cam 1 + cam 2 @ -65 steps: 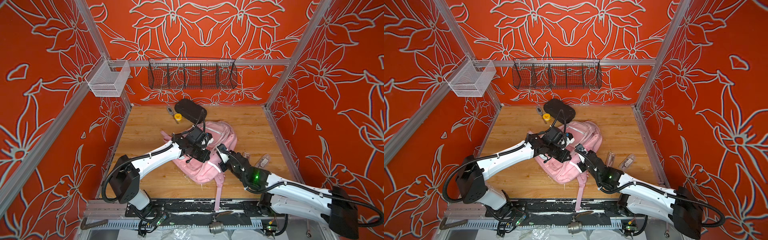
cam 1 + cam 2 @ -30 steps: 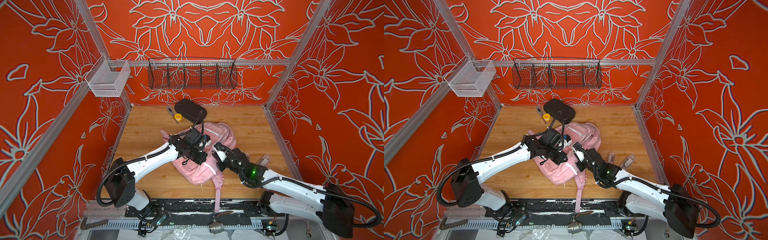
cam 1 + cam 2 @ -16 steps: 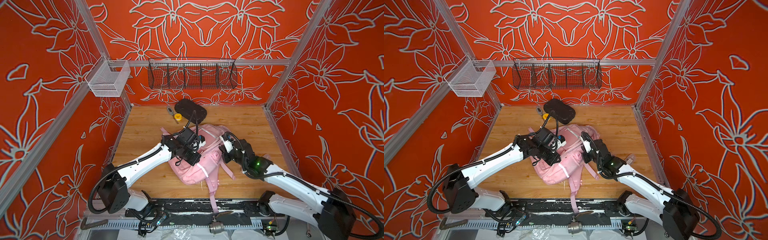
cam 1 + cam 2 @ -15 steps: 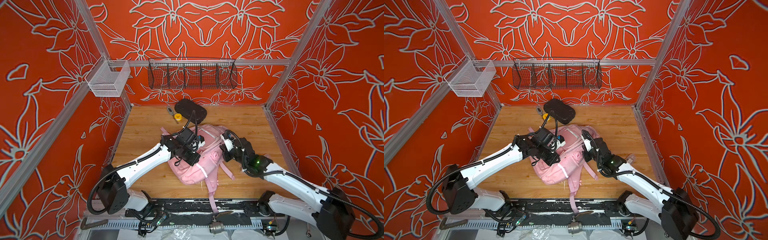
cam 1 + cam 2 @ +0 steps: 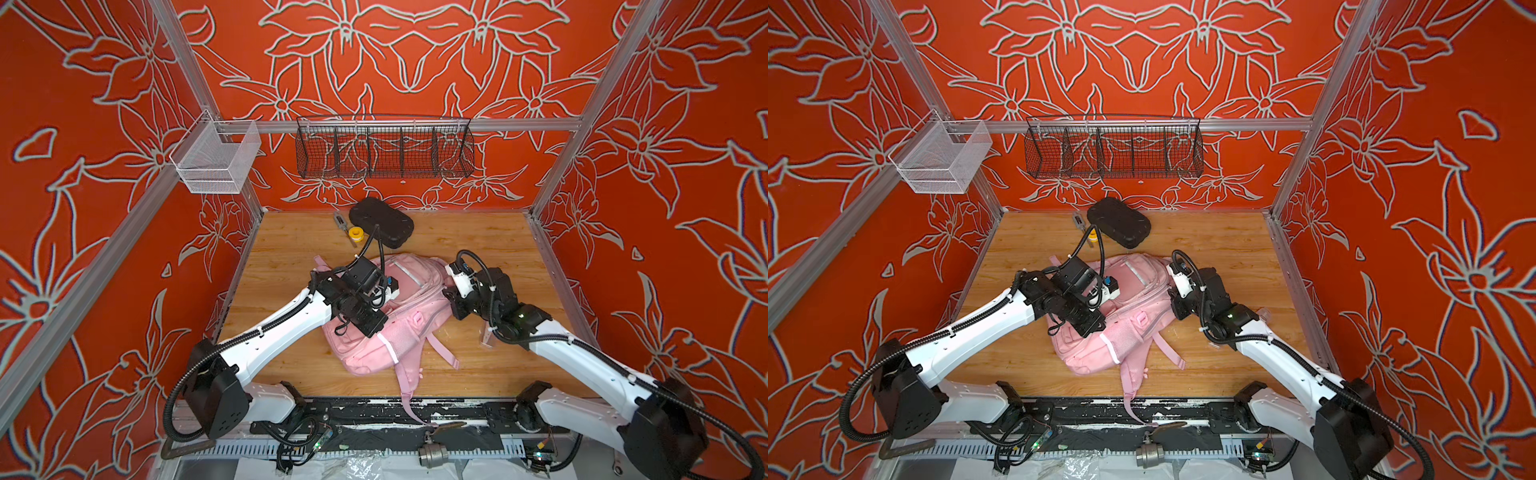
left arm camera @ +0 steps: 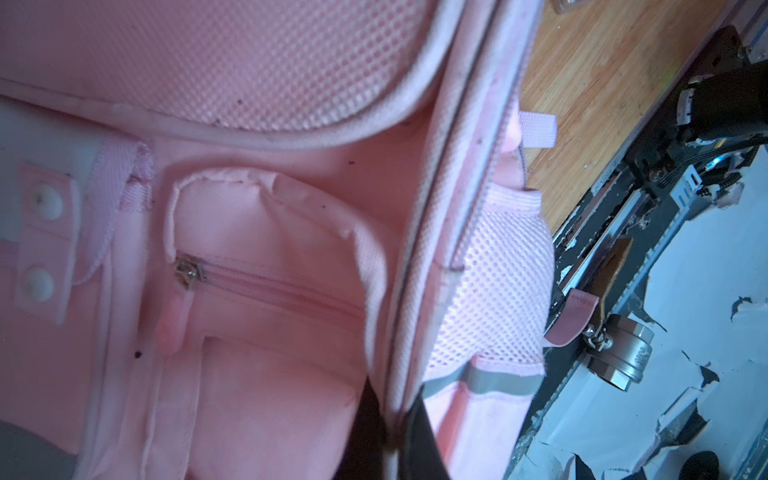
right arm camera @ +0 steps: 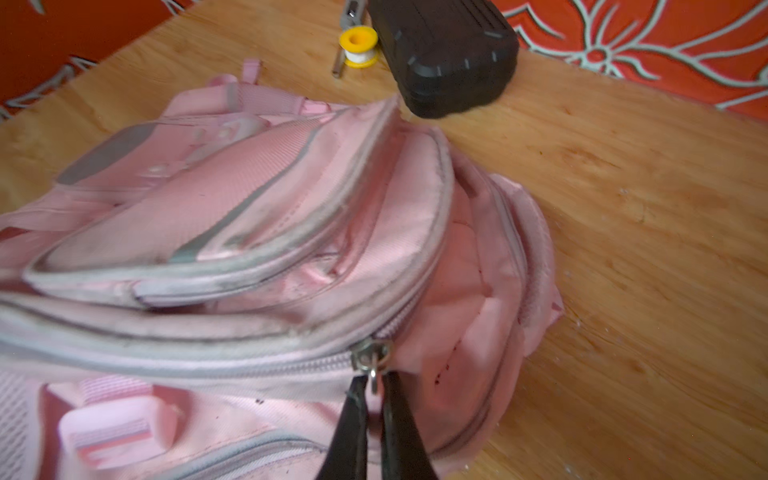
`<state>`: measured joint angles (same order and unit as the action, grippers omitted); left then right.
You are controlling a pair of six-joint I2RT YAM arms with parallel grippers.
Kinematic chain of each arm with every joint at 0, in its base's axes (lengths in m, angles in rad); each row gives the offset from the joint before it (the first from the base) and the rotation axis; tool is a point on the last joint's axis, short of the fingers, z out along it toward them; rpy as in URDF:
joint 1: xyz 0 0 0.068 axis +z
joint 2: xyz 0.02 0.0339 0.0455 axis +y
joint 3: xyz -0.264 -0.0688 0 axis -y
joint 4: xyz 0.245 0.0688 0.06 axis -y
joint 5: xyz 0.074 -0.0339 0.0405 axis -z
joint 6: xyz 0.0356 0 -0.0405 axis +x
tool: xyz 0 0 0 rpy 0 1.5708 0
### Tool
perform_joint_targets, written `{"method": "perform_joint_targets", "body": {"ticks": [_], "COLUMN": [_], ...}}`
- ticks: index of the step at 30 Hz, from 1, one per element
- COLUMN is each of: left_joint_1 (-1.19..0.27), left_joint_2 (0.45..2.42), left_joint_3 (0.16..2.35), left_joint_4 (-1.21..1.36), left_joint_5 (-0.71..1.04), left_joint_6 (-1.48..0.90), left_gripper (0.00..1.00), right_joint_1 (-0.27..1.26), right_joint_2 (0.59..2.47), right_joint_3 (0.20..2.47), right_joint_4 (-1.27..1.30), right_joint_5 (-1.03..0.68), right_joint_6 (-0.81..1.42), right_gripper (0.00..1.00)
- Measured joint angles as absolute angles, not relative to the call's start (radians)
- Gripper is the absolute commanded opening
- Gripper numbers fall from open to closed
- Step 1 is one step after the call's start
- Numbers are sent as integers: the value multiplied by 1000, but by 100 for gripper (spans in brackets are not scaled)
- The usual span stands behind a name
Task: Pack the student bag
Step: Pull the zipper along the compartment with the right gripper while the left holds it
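The bag [image 5: 399,336] lies at the centre of both top views on the table [image 5: 490,245], just below the case [image 5: 381,222]. Its main pocket gapes where the right gripper [image 7: 372,384] pinches the zip pull [image 7: 371,358]. The left gripper [image 6: 392,401] is clamped on the bag's side seam.

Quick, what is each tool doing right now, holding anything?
Left tool: closed, pinching an edge of the student bag.
Right tool: closed on its zipper pull.
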<state>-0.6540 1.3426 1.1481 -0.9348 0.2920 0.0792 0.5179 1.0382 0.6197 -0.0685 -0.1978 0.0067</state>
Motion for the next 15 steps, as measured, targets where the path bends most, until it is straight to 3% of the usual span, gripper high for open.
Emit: {"method": "perform_joint_targets", "body": {"ticks": [15], "left_joint_1": [-582], "left_joint_2": [1330], "left_joint_3": [1140], "left_joint_4": [-986], "left_joint_5": [228], "left_joint_6": [114], "left_gripper": [0], "right_joint_1": [571], "right_joint_2": [991], "right_joint_3": [591], "right_joint_4": [-76], "right_joint_5": [-224], "right_joint_6": [-46], "right_gripper": [0]}}
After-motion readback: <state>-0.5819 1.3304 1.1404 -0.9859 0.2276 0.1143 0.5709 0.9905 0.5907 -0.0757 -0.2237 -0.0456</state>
